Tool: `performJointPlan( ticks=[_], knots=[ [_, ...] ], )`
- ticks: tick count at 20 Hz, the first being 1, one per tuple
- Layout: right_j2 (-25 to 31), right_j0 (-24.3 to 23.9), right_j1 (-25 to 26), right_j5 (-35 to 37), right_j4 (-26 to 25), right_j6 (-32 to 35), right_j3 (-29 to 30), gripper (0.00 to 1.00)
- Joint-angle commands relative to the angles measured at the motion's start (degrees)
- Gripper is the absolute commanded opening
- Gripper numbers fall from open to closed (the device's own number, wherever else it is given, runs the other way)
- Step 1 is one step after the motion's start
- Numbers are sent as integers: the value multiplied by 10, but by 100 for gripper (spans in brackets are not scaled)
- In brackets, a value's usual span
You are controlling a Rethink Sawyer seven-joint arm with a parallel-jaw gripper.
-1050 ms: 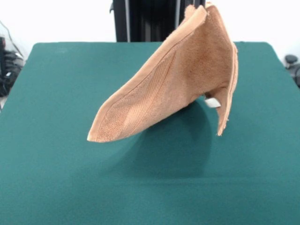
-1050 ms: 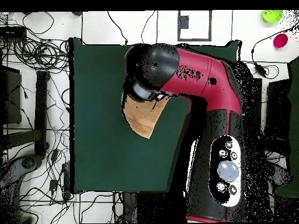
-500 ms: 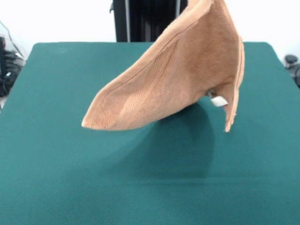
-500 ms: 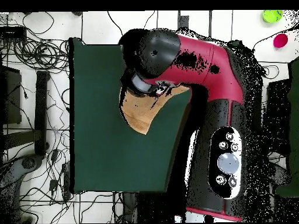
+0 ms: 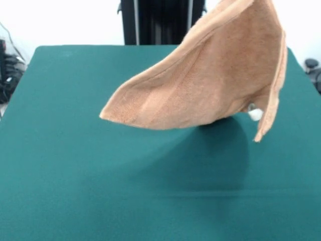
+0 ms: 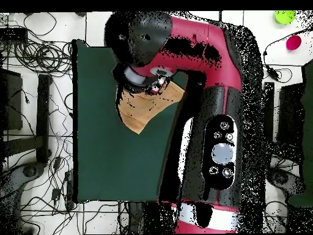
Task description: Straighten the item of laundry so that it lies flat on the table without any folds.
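Above table (image 5: pixel 60 165), towel (image 5: pixel 210 85) has swung farther right.

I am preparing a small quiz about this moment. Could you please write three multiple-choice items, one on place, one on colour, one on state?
1. Where is the towel?
A. flat on the table
B. lifted above the table
C. on the floor

2. What colour is the table?
A. dark green
B. white
C. red

3. In what state is the towel?
A. spread out without folds
B. rolled into a tube
C. hanging draped, one corner pointing sideways

Answers: 1 B, a shadow lies on the table under it. 2 A, the top is plain dark green. 3 C, it hangs from its top edge.
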Motion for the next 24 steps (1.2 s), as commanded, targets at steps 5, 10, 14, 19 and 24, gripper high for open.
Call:
performJointPlan(
  ticks=[5,10,14,19,24],
  knots=[
    [19,-1,79,122,20,158,-117,0],
    [16,-9,81,129,24,141,-126,0],
    [13,-11,64,120,27,129,-98,0],
    [16,-27,66,190,24,110,-140,0],
    [13,-45,77,276,3,74,-195,0]
  ],
)
